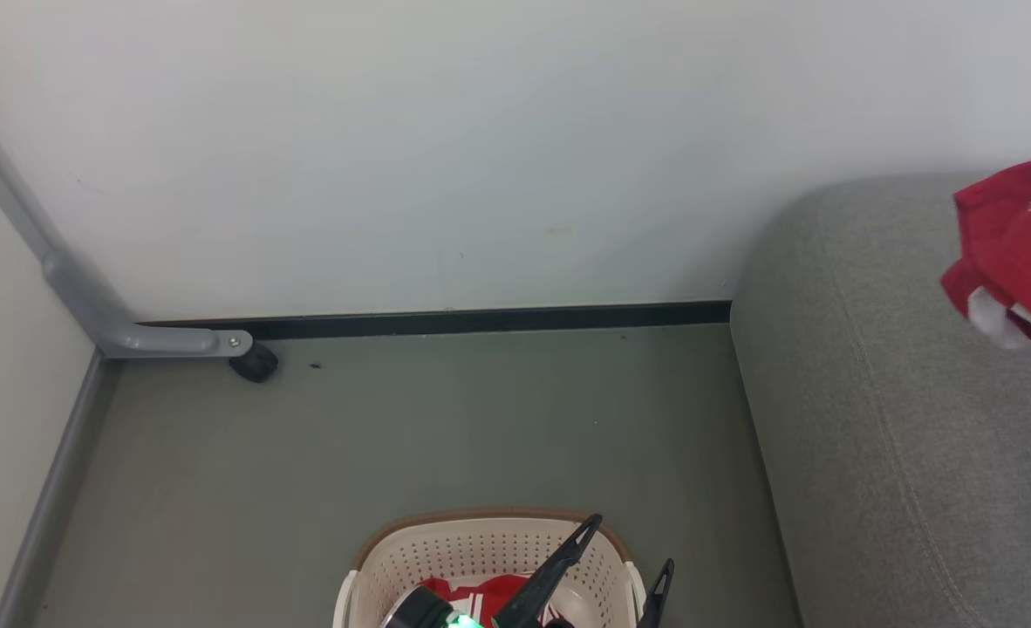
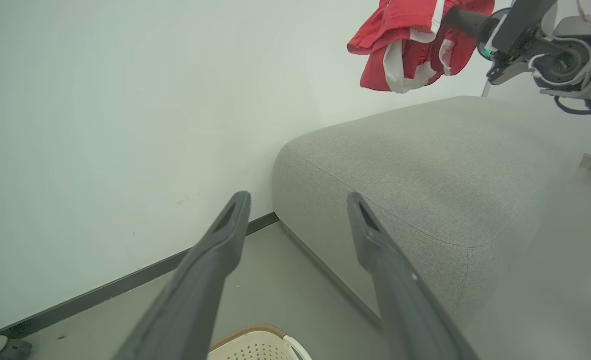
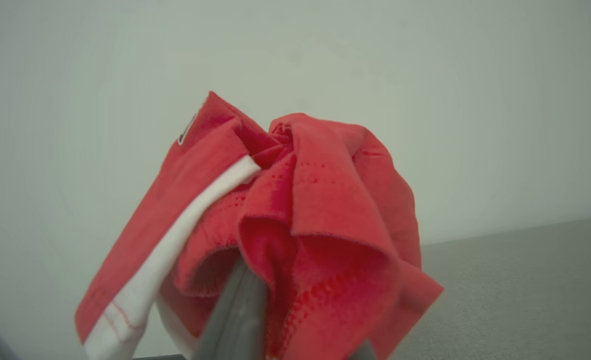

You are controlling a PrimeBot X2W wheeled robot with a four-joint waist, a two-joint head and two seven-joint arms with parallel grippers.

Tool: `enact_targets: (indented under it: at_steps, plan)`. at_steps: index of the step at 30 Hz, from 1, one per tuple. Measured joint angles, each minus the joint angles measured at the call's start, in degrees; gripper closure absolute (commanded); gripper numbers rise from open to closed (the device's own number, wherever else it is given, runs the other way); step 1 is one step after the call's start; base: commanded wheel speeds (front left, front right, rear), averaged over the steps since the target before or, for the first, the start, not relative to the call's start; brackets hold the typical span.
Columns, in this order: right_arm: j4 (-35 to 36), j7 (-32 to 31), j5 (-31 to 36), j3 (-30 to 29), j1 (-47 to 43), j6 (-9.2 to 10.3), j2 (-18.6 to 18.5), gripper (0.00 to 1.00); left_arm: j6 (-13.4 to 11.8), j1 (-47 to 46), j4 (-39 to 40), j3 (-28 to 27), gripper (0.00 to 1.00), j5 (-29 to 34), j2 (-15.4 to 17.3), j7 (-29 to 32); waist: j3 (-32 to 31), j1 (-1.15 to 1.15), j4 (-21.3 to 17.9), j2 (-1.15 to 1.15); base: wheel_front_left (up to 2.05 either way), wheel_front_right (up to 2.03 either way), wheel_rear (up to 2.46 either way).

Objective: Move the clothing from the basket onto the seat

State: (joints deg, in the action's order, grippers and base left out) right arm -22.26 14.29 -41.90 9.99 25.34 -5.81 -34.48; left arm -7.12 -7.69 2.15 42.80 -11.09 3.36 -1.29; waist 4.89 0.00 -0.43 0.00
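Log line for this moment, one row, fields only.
right hand: shut on red garment, above seat, not released | left hand: open, empty, above basket | basket: another red garment inside

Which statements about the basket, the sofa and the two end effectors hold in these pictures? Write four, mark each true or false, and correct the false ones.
1. The right end effector holds a red garment in the air over the sofa. True.
2. The left end effector is shut on cloth. False: its fingers stand apart with nothing between them.
3. The basket stands on the sofa. False: it stands on the floor beside the sofa.
4. Red clothing lies in the basket. True.
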Motion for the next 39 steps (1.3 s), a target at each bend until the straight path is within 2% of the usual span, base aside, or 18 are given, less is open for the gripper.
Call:
enact_targets:
  at_steps: [10,19,31,39]
  plan:
    - [-6.27,0.01,-4.72,-7.21,4.77,-0.77,-4.65,1.0,0.0,-4.13,-0.26,1.65,0.0,1.05,0.02,-0.32,7.97,0.0,-1.74,0.0,0.0,0.0,0.0]
    - [-11.73,0.01,-8.31,-8.76,9.67,-1.25,-6.05,1.0,0.0,-8.0,-1.18,2.96,0.0,1.72,0.01,-0.9,14.39,0.01,-2.51,0.0,0.0,0.0,0.0]
    - [-15.3,0.13,-16.05,-3.94,15.25,-1.25,-10.67,1.0,0.0,-13.75,-2.46,4.37,0.0,2.05,-0.02,-2.42,23.35,0.0,-2.74,0.01,0.0,0.0,0.0]
    - [-18.11,0.16,-18.72,0.38,15.49,-1.25,-11.05,1.0,0.0,-15.15,-4.42,3.16,0.0,1.65,-0.02,-4.2,26.57,0.0,-2.28,0.01,0.0,0.0,0.0]
